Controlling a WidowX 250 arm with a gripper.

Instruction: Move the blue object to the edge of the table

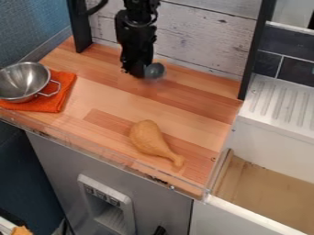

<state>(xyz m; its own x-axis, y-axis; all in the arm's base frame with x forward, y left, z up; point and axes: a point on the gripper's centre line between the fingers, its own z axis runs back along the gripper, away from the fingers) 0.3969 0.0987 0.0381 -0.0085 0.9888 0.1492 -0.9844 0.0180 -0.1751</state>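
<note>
Beside a plank wall (202, 34), the black gripper (140, 73) hangs over the back of the table (107, 98), a dull blue-grey ball (154, 70), apparently our blue object, at its tip. Whether the gripper is open or closed, or has hold of the ball, we cannot tell. Our step, as we judge it, is to carry the ball low and level to an edge. Should we choose the front, we would pass left of the drumstick (147, 137), stop just inside the clear rail (110, 156) and let go gently, since a round thing may roll.
</note>
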